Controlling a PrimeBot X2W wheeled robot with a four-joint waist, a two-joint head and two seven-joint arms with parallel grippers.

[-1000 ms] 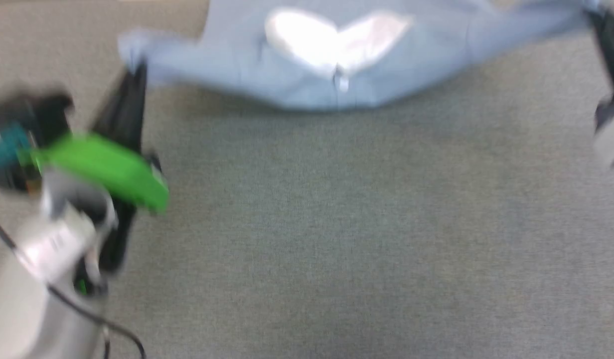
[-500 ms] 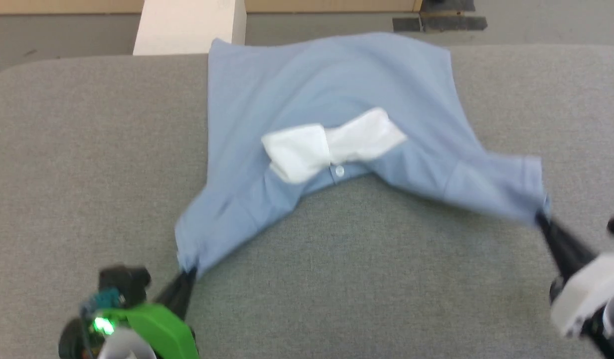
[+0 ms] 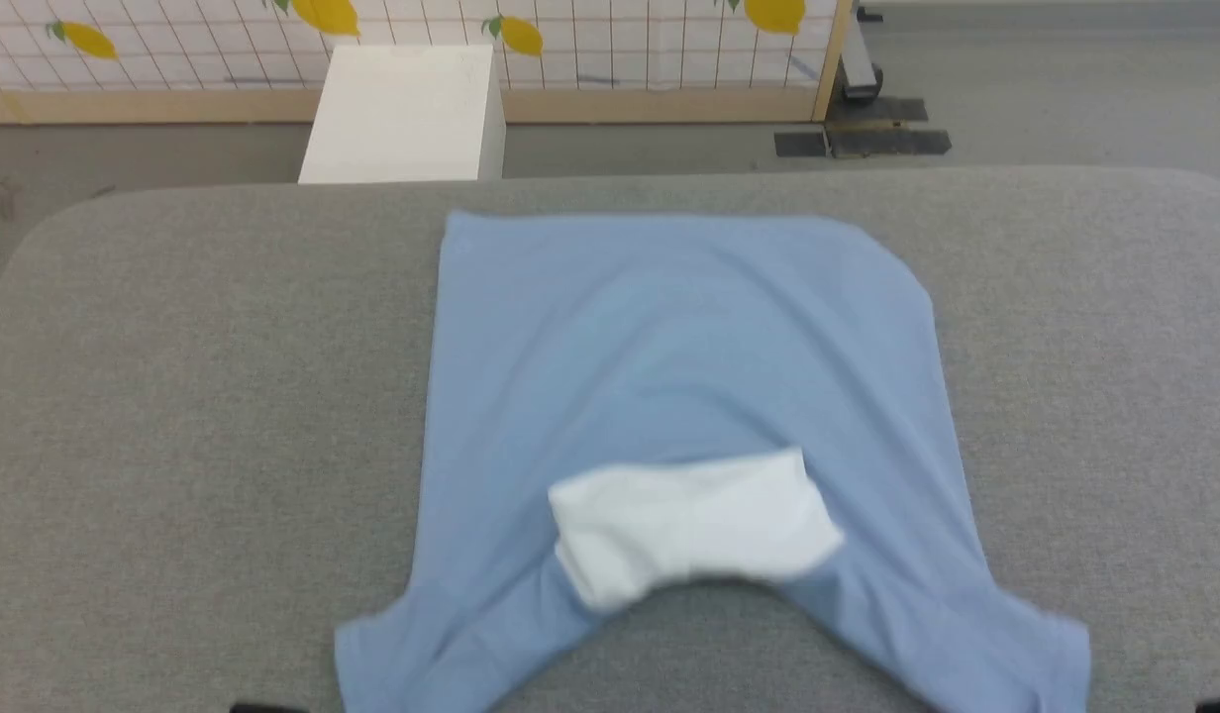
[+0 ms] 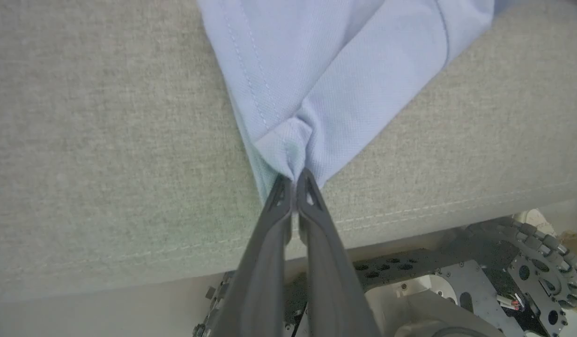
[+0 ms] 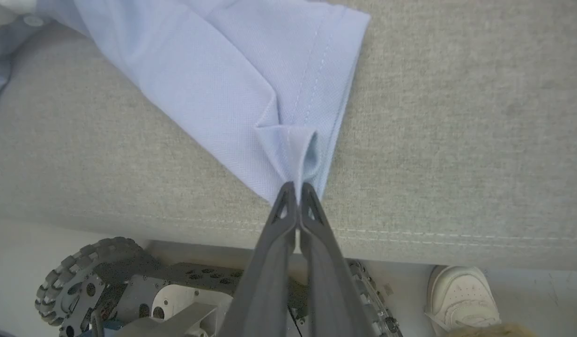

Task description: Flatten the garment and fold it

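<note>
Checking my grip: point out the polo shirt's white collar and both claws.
White cloth collar (image 3: pixel 694 525): head view, its middle.
Dark two-fingered left claw (image 4: pixel 294 177): left wrist view, midway between fingertips shut on the light blue cloth polo shirt (image 4: pixel 344 70).
Dark two-fingered right claw (image 5: pixel 298 186): right wrist view, midway between fingertips.

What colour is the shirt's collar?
The cloth collar is white, on a light blue polo shirt; head view shows it best.

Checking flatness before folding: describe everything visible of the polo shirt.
The garment, a light blue polo of soft knit cloth with a white collar, lies spread on the grey fabric surface, hem farthest away, body mostly smooth. Each sleeve tip is bunched in shut jaws: left gripper, right gripper.
</note>
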